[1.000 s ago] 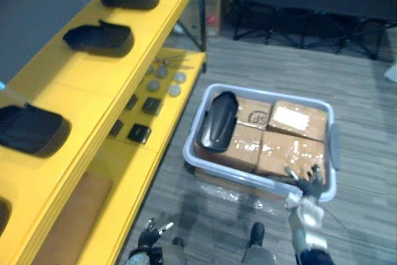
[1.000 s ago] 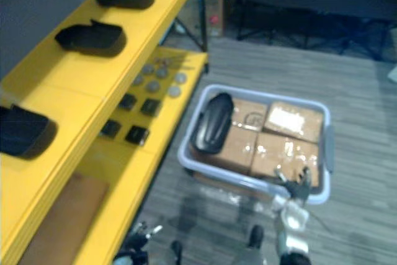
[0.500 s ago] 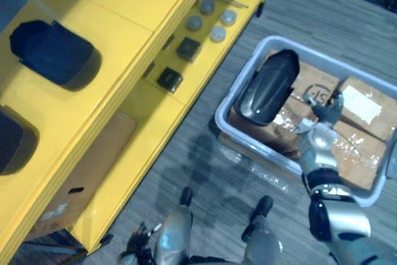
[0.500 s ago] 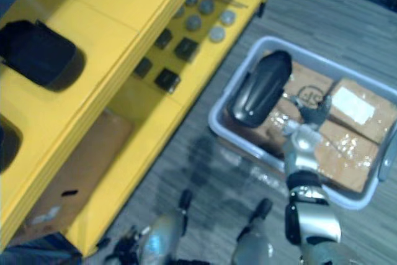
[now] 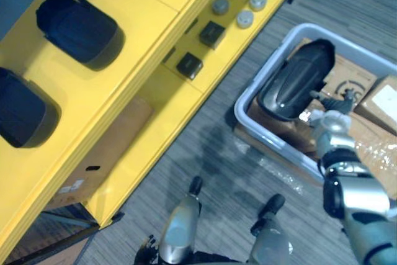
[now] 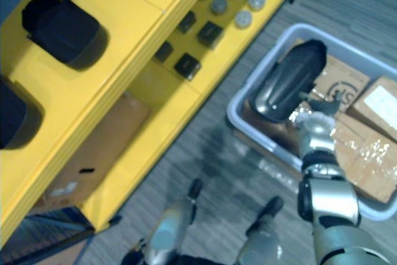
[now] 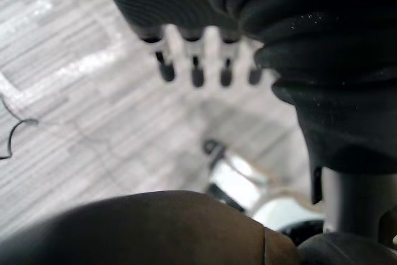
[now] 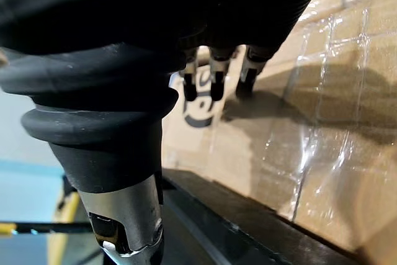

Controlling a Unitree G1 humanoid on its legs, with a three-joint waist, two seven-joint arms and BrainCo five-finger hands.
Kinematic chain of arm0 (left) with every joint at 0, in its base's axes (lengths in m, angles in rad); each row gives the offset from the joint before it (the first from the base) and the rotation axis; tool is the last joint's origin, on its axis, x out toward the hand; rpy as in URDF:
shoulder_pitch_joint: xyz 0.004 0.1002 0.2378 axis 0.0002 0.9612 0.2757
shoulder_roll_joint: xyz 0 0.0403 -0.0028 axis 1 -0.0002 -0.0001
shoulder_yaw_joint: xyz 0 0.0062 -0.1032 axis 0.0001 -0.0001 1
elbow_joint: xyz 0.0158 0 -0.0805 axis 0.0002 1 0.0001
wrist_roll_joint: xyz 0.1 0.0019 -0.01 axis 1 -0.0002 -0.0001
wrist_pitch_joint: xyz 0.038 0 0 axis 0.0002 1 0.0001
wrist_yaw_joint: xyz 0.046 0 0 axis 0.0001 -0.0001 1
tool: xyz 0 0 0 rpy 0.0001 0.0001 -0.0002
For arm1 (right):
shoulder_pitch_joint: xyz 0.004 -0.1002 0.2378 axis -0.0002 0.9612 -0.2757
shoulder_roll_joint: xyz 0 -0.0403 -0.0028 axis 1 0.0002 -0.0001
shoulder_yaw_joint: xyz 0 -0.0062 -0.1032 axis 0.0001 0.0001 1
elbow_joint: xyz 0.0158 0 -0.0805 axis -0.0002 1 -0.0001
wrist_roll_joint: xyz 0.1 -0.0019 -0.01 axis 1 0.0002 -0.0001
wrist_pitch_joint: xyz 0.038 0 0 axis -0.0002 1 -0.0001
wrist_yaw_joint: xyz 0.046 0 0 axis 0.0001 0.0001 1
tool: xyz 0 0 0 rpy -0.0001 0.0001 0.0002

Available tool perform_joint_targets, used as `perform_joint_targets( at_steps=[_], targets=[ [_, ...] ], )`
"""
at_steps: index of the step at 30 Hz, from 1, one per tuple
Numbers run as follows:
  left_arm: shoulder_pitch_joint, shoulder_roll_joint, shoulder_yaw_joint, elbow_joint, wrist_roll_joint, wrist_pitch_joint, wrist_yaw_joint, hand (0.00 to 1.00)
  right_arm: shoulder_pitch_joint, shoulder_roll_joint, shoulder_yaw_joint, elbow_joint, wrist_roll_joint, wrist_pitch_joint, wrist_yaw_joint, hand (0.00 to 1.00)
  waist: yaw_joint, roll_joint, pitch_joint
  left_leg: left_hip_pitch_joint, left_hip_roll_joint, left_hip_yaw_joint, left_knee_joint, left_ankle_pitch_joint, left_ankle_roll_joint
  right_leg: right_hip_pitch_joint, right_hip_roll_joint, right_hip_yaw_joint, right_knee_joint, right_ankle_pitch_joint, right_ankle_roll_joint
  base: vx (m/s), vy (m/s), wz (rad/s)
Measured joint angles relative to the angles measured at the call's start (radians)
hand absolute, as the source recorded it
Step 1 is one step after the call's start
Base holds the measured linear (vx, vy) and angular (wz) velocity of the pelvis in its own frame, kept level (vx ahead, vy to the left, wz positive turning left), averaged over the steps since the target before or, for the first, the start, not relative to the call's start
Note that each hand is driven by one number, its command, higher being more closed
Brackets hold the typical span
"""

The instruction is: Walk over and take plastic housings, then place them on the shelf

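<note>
Spanning the head views from 7 to 12 o'clock, the yellow shelf (image 5: 142, 23) is the largest item; its top level carries two black plastic housings (image 5: 77, 29) (image 5: 22, 110) with bare yellow surface between and beyond them. A brown carton (image 5: 102, 153) sits on the lowest level at 8 o'clock. Grey striped floor (image 5: 217, 153) lies open between the shelf edge and the grey bin (image 5: 277, 146) at 3 o'clock. The bin holds taped cardboard boxes (image 5: 372, 147), and a third black housing (image 5: 294, 82) lies tilted across its 10 o'clock corner, one end near the rim. The right hand (image 5: 335, 113) is over the bin, just beside the housing's 4 o'clock side; contact cannot be confirmed. Its wrist view supplies the detail: fingers (image 8: 214, 79) straight and relaxed, holding nothing, tips hanging over a cardboard lid. The left hand (image 7: 197, 60), seen from its own wrist, hangs over bare floor with fingers straight and nothing in them. Smallest items: black blocks (image 5: 211, 32) and grey discs (image 5: 243, 18) on the lower shelf level at 12 o'clock.
</note>
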Motion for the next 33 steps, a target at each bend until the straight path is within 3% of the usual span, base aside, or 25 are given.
perform_joint_targets(
  at_steps=[6,10,12,15,19,24,29,33],
  targets=[
    [-0.014,0.001,-0.063,-0.004,-0.001,-0.068,0.058,0.00,-0.051,-0.110,0.000,0.052,-0.044,0.140,0.016,1.00,0.026,0.029,0.004,-0.042,-0.007,-0.019,0.029,-0.001,0.003,-0.033,-0.009,-0.008,0.037,-0.018,-0.009,-0.07,0.016,0.08],
    [-0.015,0.009,-0.092,-0.041,0.116,-0.109,0.200,0.00,-0.055,-0.122,0.000,0.096,-0.099,0.232,0.068,1.00,0.026,0.038,-0.001,-0.055,-0.007,-0.021,0.033,-0.001,0.003,-0.044,-0.011,-0.009,0.044,-0.021,-0.008,-0.01,0.000,0.02],
    [-0.043,0.011,-0.092,-0.051,0.179,-0.117,0.286,0.00,-0.053,-0.141,0.000,0.126,-0.159,0.257,0.056,1.00,0.022,0.046,-0.002,-0.079,-0.011,-0.036,0.045,0.000,0.003,-0.053,-0.011,-0.027,0.049,-0.021,-0.008,-0.02,0.001,0.17],
    [-0.052,0.016,-0.092,-0.083,0.229,-0.117,0.325,0.00,-0.054,-0.147,-0.002,0.147,-0.221,0.267,0.055,1.00,0.027,0.045,-0.002,-0.094,-0.011,-0.040,0.060,0.000,0.003,-0.064,-0.013,-0.028,0.061,-0.020,-0.006,-0.01,-0.002,0.08],
    [-0.064,0.033,-0.102,-0.132,0.236,-0.118,0.319,0.00,-0.056,-0.149,-0.004,0.160,-0.260,0.243,0.024,1.00,0.034,0.045,-0.002,-0.101,-0.011,-0.037,0.075,-0.002,0.004,-0.064,-0.012,-0.028,0.065,-0.020,-0.007,-0.01,-0.001,0.02],
    [-0.064,0.072,-0.131,-0.212,0.234,-0.115,0.296,0.00,-0.051,-0.149,0.052,0.155,-0.334,0.146,-0.071,1.00,0.029,0.042,0.000,-0.138,-0.001,-0.018,0.123,-0.024,0.007,-0.094,0.000,-0.006,0.065,-0.020,-0.020,-0.06,0.015,-0.14],
    [-0.049,0.129,-0.138,-0.296,0.234,-0.058,0.282,0.00,-0.033,-0.164,0.177,-0.013,-0.421,0.031,-0.109,1.00,-0.002,0.026,0.010,-0.136,0.033,0.039,0.167,-0.060,0.009,-0.101,0.034,0.054,0.031,0.009,-0.025,-0.04,0.031,-0.36],
    [-0.090,0.152,-0.110,-0.493,0.185,-0.067,0.268,0.00,0.012,-0.180,0.224,-0.125,-0.452,-0.011,-0.122,1.00,-0.014,0.022,0.013,-0.129,0.050,0.051,0.170,-0.064,0.006,-0.099,0.053,0.068,0.020,0.022,-0.026,-0.03,0.021,-0.15]
  ],
)
